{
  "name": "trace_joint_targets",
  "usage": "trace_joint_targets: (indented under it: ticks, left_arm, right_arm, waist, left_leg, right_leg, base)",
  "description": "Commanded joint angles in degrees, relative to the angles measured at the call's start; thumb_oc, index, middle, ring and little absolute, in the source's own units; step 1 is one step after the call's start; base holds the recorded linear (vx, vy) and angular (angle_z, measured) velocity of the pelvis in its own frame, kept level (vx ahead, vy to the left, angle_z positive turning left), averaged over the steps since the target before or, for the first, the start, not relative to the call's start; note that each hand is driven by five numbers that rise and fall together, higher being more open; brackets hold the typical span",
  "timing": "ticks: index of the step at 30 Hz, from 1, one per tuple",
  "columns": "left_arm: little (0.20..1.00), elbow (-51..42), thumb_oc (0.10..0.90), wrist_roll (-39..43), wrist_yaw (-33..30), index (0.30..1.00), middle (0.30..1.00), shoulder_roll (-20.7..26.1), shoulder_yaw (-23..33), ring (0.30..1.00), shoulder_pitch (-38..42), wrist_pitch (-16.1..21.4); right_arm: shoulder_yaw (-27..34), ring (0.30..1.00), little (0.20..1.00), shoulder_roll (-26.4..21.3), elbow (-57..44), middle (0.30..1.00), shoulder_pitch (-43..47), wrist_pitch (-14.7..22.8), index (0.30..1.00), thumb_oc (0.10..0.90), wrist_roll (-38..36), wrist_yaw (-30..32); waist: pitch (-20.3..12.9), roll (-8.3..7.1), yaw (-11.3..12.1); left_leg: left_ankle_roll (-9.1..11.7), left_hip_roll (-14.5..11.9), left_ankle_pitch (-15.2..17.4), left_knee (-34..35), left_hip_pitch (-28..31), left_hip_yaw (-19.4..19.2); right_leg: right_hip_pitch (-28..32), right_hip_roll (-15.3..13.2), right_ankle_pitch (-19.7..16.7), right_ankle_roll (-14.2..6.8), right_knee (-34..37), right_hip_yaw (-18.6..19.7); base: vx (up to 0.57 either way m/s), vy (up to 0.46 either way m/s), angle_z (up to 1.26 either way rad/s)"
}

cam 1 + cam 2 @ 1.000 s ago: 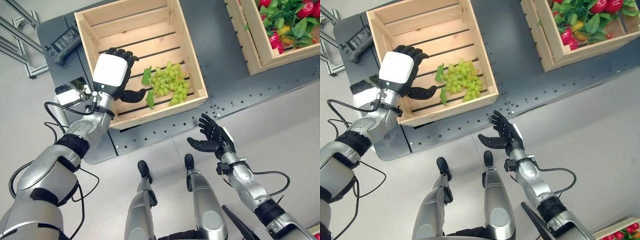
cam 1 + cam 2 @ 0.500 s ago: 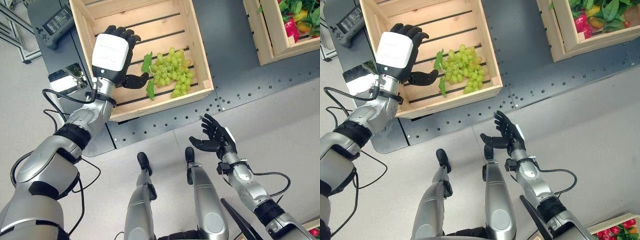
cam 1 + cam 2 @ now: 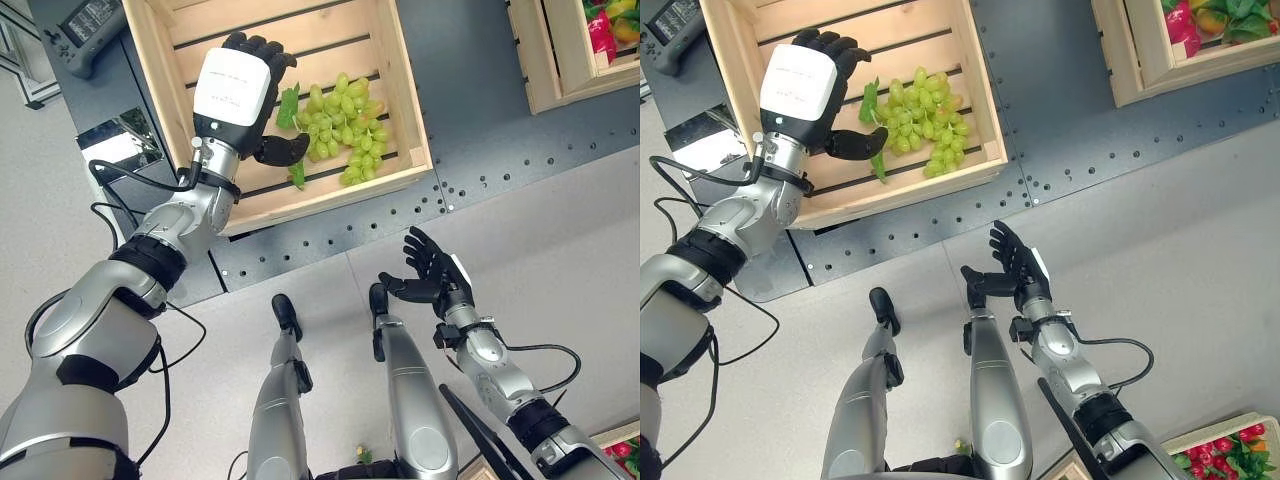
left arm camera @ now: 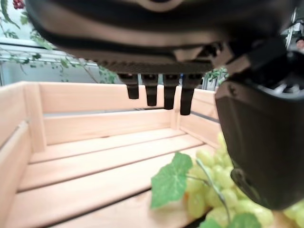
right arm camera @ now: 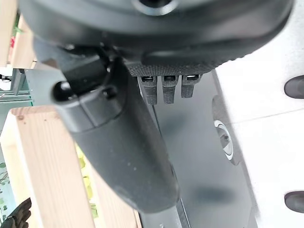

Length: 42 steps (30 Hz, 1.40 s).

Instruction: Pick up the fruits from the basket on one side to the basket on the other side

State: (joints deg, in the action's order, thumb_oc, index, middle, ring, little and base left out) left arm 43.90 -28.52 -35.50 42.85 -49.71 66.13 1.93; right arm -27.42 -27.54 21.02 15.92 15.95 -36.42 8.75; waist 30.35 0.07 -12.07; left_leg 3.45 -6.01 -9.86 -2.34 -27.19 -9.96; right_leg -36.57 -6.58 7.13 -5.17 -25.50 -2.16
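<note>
- Right hand hovers nearest, in front of the table, fingers spread and empty.
- Left hand sits inside the wooden crate, fingers loose, thumb beside the green grape bunch; no fruit delivered yet.
- Far crate holds more fruit.

The grapes are pale yellow-green with darker green leaves. The crate under them is light, unpainted wood. The tabletop is dark grey, dotted with small holes. The left hand is black with a white back; the floor is light grey.
</note>
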Motion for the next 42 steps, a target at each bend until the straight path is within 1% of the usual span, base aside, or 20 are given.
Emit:
trace_joint_targets:
  ticks: [1,9,12,15,18,20,21,22,25,26,28,30,31,36,37,38,40,42]
  left_arm:
    - [0.9,-1.2,0.8,0.6,-1.6,0.9,0.9,0.6,1.4,0.9,11.0,-0.3]
    - [0.9,1.1,0.8,1.7,-0.5,0.9,0.9,-1.1,1.2,0.9,11.7,-0.5]
    - [0.9,2.6,0.8,2.2,-0.1,0.9,0.9,-1.8,0.9,0.9,12.5,0.4]
    - [0.9,3.3,0.8,2.0,0.1,0.9,0.9,-2.4,0.5,0.9,13.2,0.0]
    - [0.9,5.8,0.8,0.1,0.4,0.9,0.9,-3.3,-0.2,0.9,14.5,-2.6]
    - [0.9,7.1,0.8,-1.0,0.6,0.9,0.9,-3.5,-0.7,0.9,15.1,-3.7]
    - [0.9,8.7,0.8,-2.5,0.4,0.9,0.9,-3.4,-1.6,0.9,15.7,-5.4]
    - [0.9,9.2,0.8,-3.0,0.3,0.9,0.9,-3.3,-2.0,0.9,15.9,-5.9]
    - [0.9,11.5,0.8,-6.8,1.2,0.9,0.9,-3.3,-3.8,0.9,17.1,-9.3]
    - [0.9,12.5,0.8,-7.0,1.8,0.9,0.9,-3.2,-4.5,0.9,17.6,-10.7]
    - [0.9,13.7,0.8,-6.7,2.4,0.9,0.9,-3.0,-5.0,0.9,18.3,-11.6]
    - [0.9,15.8,0.8,-7.3,3.8,0.9,0.9,-3.1,-5.9,0.9,18.8,-13.1]
    - [0.9,16.5,0.8,-7.6,4.6,0.9,0.9,-3.4,-6.3,0.9,17.9,-13.8]
    - [0.9,18.2,0.8,-8.4,9.7,0.9,0.9,-3.4,-7.6,0.9,17.1,-16.3]
    - [0.545,18.5,0.563,-8.6,10.9,0.545,0.545,-3.4,-7.8,0.545,16.9,-16.3]
    - [0.3,18.5,0.4,-8.9,12.0,0.3,0.3,-3.4,-7.9,0.3,16.6,-16.2]
    - [0.3,18.2,0.4,-9.3,14.2,0.3,0.3,-3.4,-7.8,0.3,15.8,-16.4]
    - [0.3,18.1,0.4,-8.9,14.4,0.3,0.3,-3.3,-7.9,0.3,15.6,-16.1]
  right_arm:
    - [3.4,0.9,0.9,0.5,-4.7,0.9,0.8,5.6,0.9,0.8,0.3,1.8]
    - [3.5,0.9,0.9,0.5,-5.0,0.9,0.9,5.7,0.9,0.8,0.2,2.9]
    - [3.5,0.9,0.9,0.7,-4.9,0.9,1.1,5.7,0.9,0.8,0.0,3.2]
    - [3.5,0.9,0.9,0.7,-5.0,0.9,1.1,5.6,0.9,0.8,0.1,3.6]
    - [3.6,0.9,0.9,0.5,-5.2,0.9,1.1,5.7,0.9,0.8,0.3,3.9]
    - [3.7,0.9,0.9,0.4,-5.3,0.9,1.3,5.6,0.9,0.8,0.3,4.2]
    - [3.8,0.9,0.9,0.0,-5.4,0.9,1.3,5.7,0.9,0.8,0.1,4.3]
    - [3.8,0.9,0.9,-0.1,-5.4,0.9,1.2,5.7,0.9,0.8,0.1,4.5]
    - [4.1,0.9,0.9,-0.5,-5.4,0.9,1.0,5.8,0.9,0.8,-0.3,4.9]
    - [4.1,0.9,0.9,-0.7,-5.5,0.9,0.9,6.0,0.9,0.8,-0.8,4.9]
    - [4.1,0.9,0.9,-0.9,-5.6,0.9,0.8,6.3,0.9,0.8,-1.2,5.0]
    - [3.9,0.9,0.9,-1.1,-5.8,0.9,0.8,6.5,0.9,0.8,-1.4,5.4]
    - [3.5,0.9,0.9,-1.0,-5.9,0.9,-0.1,6.5,0.9,0.8,-1.5,5.6]
    - [3.4,0.9,0.9,-1.0,-6.7,0.9,-0.2,6.7,0.9,0.8,-1.1,6.3]
    - [3.4,0.9,0.9,-1.0,-6.8,0.9,0.1,6.6,0.9,0.8,-1.0,6.5]
    - [3.4,0.9,0.9,-0.9,-6.8,0.9,0.2,6.6,0.9,0.8,-0.9,6.7]
    - [3.6,0.9,0.9,-0.7,-7.2,0.9,0.7,6.4,0.9,0.8,-0.6,7.3]
    - [3.6,0.9,0.9,-0.7,-7.4,0.9,1.0,6.2,0.9,0.8,-0.6,7.6]
  waist:
    - [-0.6,-2.94,-1.3]
    - [-0.6,-2.91,-2.2]
    - [-0.6,-2.98,-2.6]
    - [-0.6,-3.06,-2.9]
    - [-0.6,-3.32,-3.7]
    - [-0.6,-3.4,-4.0]
    - [-0.6,-3.55,-4.3]
    - [-0.6,-3.56,-4.5]
    - [-0.6,-3.72,-5.0]
    - [-0.6,-3.83,-5.2]
    - [-0.6,-3.91,-5.3]
    - [-0.6,-4.08,-5.6]
    - [-0.6,-4.14,-5.7]
    - [-0.6,-4.08,-5.8]
    - [-0.6,-4.01,-5.8]
    - [-0.6,-3.95,-5.8]
    - [-0.6,-3.81,-5.6]
    - [-0.6,-3.76,-5.5]
  left_leg:
    - [2.2,-0.5,8.4,-10.1,-0.1,1.1]
    - [2.3,-0.7,8.1,-11.0,-3.0,0.5]
    - [2.3,-0.7,7.9,-11.2,-4.1,0.3]
    - [2.3,-0.8,7.9,-11.4,-4.9,0.0]
    - [2.4,-1.1,7.8,-12.2,-6.5,-0.5]
    - [2.5,-1.1,7.8,-12.4,-7.0,-0.7]
    - [2.6,-1.2,7.8,-13.0,-8.0,-0.8]
    - [2.6,-1.3,7.7,-13.1,-8.2,-0.9]
    - [2.7,-1.5,7.8,-13.6,-9.4,-1.3]
    - [2.7,-1.5,7.7,-13.7,-9.9,-1.4]
    - [2.7,-1.5,7.6,-13.7,-10.4,-1.5]
    - [2.8,-1.4,7.5,-14.3,-11.6,-1.5]
    - [3.2,-1.5,9.4,-14.9,-10.4,-0.8]
    - [3.2,-1.5,9.5,-15.5,-11.5,-0.8]
    - [3.2,-1.6,9.6,-15.6,-11.7,-0.8]
    - [3.1,-1.6,9.6,-15.6,-11.8,-0.8]
    - [3.1,-1.6,9.7,-15.6,-12.0,-0.9]
    - [3.1,-1.6,9.7,-15.8,-12.2,-0.9]
  right_leg:
    - [4.0,-1.2,-9.2,-1.3,11.6,2.1]
    - [1.2,-0.9,-9.6,-1.2,11.2,3.1]
    - [0.1,-0.7,-9.7,-1.2,11.0,3.4]
    - [-0.8,-0.6,-9.9,-1.1,10.9,3.7]
    - [-2.5,-0.3,-10.2,-1.1,10.5,4.4]
    - [-2.9,-0.2,-10.3,-1.1,10.5,4.6]
    - [-3.7,-0.2,-10.4,-1.0,10.3,4.9]
    - [-4.0,-0.2,-10.5,-1.0,10.3,5.0]
    - [-5.2,-0.2,-10.7,-1.1,10.2,5.5]
    - [-5.7,-0.2,-10.9,-1.2,10.2,5.6]
    - [-6.2,-0.1,-11.0,-1.2,10.3,5.7]
    - [-7.2,0.0,-11.4,-1.2,10.2,5.8]
    - [-5.8,0.1,-9.6,-1.5,9.8,5.7]
    - [-7.0,0.1,-9.5,-1.6,9.3,5.7]
    - [-7.2,0.0,-9.5,-1.6,9.2,5.8]
    - [-7.3,0.0,-9.5,-1.6,9.3,5.7]
    - [-7.5,-0.1,-9.4,-1.7,9.2,5.6]
    - [-7.6,-0.2,-9.4,-1.7,9.1,5.5]
  base:
    - [0.02,-0.032,-0.01]
    - [0.0,-0.008,0.0]
    - [0.01,-0.028,-0.05]
    - [0.01,-0.017,-0.07]
    - [0.0,0.0,0.0]
    - [0.0,0.0,0.0]
    - [0.0,0.0,0.0]
    - [0.0,0.0,0.0]
    - [0.01,-0.001,-0.05]
    - [0.0,0.0,0.0]
    - [0.0,-0.003,0.02]
    - [0.04,0.009,0.01]
    - [0.07,0.02,0.01]
    - [0.01,0.005,0.0]
    - [0.0,0.0,0.0]
    - [0.0,0.0,0.0]
    - [0.0,0.0,0.0]
    - [0.0,0.0,0.0]
